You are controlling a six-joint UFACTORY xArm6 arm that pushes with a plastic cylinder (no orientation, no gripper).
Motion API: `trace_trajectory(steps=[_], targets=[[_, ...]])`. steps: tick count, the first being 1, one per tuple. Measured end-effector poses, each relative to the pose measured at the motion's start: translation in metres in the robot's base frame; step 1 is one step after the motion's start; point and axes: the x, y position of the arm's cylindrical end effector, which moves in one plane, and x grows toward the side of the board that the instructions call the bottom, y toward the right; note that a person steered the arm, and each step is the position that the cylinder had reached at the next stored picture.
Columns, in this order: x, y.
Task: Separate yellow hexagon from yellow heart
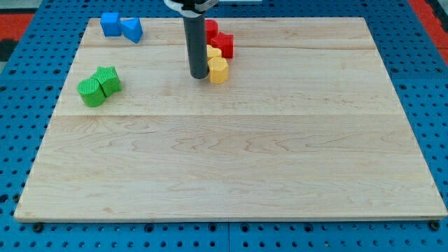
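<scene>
The yellow hexagon [218, 70] sits near the view's top centre on the wooden board [231, 168]. The yellow heart [213, 52] lies just above it, touching or nearly touching, partly hidden by the rod. My tip [198, 76] rests on the board right against the hexagon's left side. The dark rod rises straight up from there to the view's top.
Two red blocks [222, 43] sit above and right of the yellow pair, close against the heart. Two blue blocks [120, 25] lie at the top left corner. Two green blocks [99, 86] lie at the left.
</scene>
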Motion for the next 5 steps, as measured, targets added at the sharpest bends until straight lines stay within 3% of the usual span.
trace_trajectory(steps=[3, 5], targets=[[-0.003, 0.123], [-0.024, 0.155]])
